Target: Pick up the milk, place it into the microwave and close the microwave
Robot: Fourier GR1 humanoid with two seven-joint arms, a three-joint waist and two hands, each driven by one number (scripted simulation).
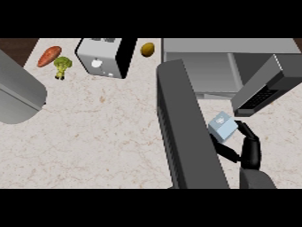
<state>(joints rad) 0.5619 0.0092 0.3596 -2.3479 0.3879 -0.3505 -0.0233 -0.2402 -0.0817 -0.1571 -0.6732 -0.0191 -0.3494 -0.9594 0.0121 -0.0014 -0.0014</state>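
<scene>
The milk, a small pale blue carton, hangs tilted above the counter just in front of the microwave. My right hand comes up from the lower edge and curls round the carton from the right and below. The microwave stands at the back right with its door swung open toward the lower edge, to the left of the carton. Its grey cavity looks empty. Of the left arm only a thick grey forearm shows at the left edge; its hand is out of view.
The microwave door, a long dark grey slab, runs from the microwave's left front down to the lower edge, hiding the counter beside the carton. At the back left are a toaster, a carrot, a broccoli and a small brown-yellow fruit.
</scene>
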